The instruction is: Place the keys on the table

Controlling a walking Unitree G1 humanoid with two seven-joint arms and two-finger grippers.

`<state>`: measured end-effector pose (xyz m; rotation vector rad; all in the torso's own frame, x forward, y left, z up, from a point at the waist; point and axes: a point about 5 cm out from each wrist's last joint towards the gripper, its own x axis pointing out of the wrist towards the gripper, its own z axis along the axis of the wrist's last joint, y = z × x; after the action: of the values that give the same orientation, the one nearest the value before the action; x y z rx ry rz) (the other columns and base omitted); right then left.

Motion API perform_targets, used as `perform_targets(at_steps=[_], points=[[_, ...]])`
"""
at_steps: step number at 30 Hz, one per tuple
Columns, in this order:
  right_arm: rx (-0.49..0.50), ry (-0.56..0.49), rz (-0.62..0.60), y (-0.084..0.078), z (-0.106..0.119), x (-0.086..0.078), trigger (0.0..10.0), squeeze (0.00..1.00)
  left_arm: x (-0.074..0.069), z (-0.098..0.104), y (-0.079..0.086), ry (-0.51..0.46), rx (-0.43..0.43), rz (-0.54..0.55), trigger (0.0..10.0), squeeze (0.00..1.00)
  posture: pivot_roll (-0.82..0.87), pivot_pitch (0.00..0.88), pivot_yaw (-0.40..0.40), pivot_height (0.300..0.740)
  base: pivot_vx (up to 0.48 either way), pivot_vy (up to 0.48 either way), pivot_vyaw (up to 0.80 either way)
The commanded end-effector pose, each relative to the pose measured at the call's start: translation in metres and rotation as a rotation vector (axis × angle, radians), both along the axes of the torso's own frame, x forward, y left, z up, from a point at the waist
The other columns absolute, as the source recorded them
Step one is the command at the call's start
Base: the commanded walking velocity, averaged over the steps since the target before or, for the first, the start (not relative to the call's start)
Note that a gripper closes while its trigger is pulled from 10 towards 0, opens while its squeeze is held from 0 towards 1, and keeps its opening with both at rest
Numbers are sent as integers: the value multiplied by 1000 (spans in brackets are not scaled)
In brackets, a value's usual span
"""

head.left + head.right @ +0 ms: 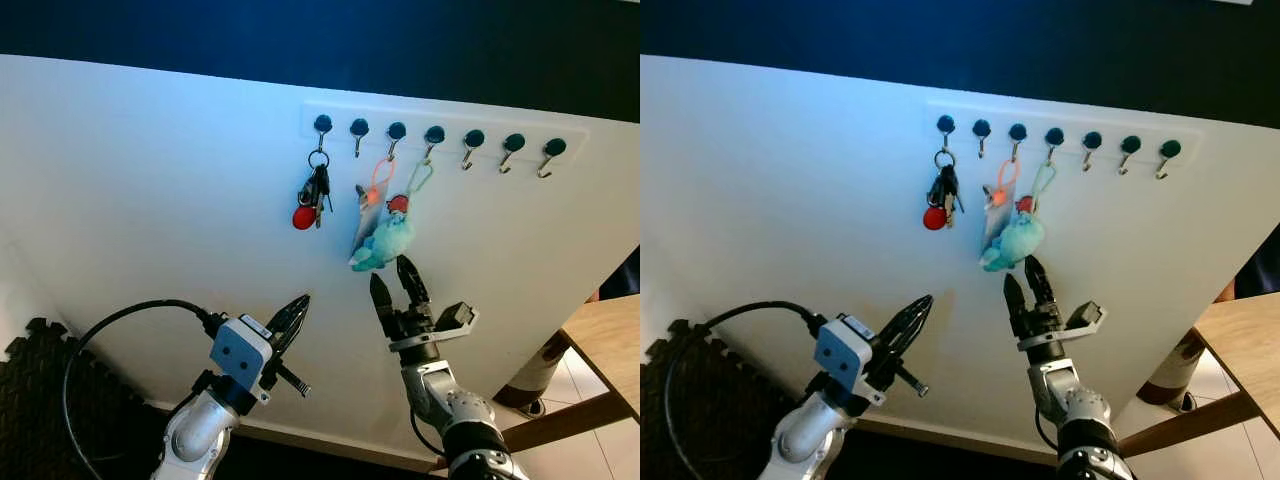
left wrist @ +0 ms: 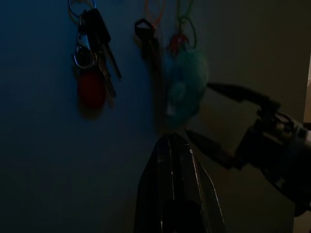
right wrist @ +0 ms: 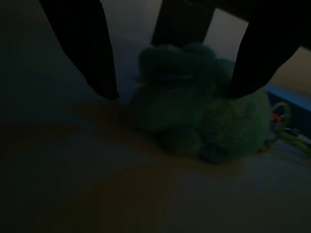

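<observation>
A row of dark hooks (image 1: 434, 134) runs along a white wall. From the first hook hangs a key bunch with a red fob (image 1: 313, 198). A key on an orange loop (image 1: 371, 200) and a fluffy teal plush keychain (image 1: 384, 243) on a green loop hang from the third and fourth hooks. My right gripper (image 1: 391, 275) is open just below the plush, its fingertips (image 3: 102, 87) either side of the plush (image 3: 204, 124) without touching. My left gripper (image 1: 293, 315) is shut, lower left of the keys, holding nothing.
A wooden table (image 1: 610, 345) stands at the far right, with a tiled floor (image 1: 590, 440) under it. A black foam mat (image 1: 35, 390) lies at the lower left. A black cable (image 1: 120, 320) loops off my left wrist. The right-hand hooks (image 1: 510, 150) are bare.
</observation>
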<state>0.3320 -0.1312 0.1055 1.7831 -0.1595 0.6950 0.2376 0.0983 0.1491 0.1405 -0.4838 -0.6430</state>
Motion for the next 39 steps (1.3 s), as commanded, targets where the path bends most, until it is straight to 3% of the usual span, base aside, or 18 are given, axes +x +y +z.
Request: perform_targets(at_steps=[1,7,16,23,25,26,27,30,34,39], points=[[24,-21,6,-1,2,0,10000,0,-2,-1,1,-3,27,-5,10000,0,179,87,-78,740,0,0,0],[-7,-144,26,1,12,-7,10000,0,-3,-2,0,-3,31,-6,10000,0,169,83,-78,740,0,0,0],[-70,-219,47,-2,15,-24,10000,0,-4,-4,0,0,38,-2,10000,0,159,81,-78,740,0,0,0],[-134,-206,86,-1,8,-32,10000,0,-4,-6,-2,4,45,-5,10000,0,150,80,-73,740,0,0,0],[-231,-182,114,2,0,-37,10000,0,-5,-7,-2,5,49,-6,10000,0,150,79,-75,740,0,0,0],[-328,-165,103,2,-5,-40,10000,0,-5,-7,-2,5,50,-5,10000,0,151,79,-77,740,0,0,0],[-328,-165,103,2,-5,-40,10000,0,-5,-7,-2,5,50,-5,10000,0,151,79,-77,740,0,0,0],[-460,-152,83,-3,-10,-46,10000,0,-5,-7,-2,6,50,0,10000,0,149,79,-80,740,0,0,0],[-485,-158,73,-12,-8,-51,10000,0,-4,-7,-1,8,48,5,10000,0,143,79,-78,740,0,0,0],[-445,-152,30,-23,-3,-49,10000,0,-3,-7,-2,8,46,3,10000,0,139,76,-73,740,0,0,0]])
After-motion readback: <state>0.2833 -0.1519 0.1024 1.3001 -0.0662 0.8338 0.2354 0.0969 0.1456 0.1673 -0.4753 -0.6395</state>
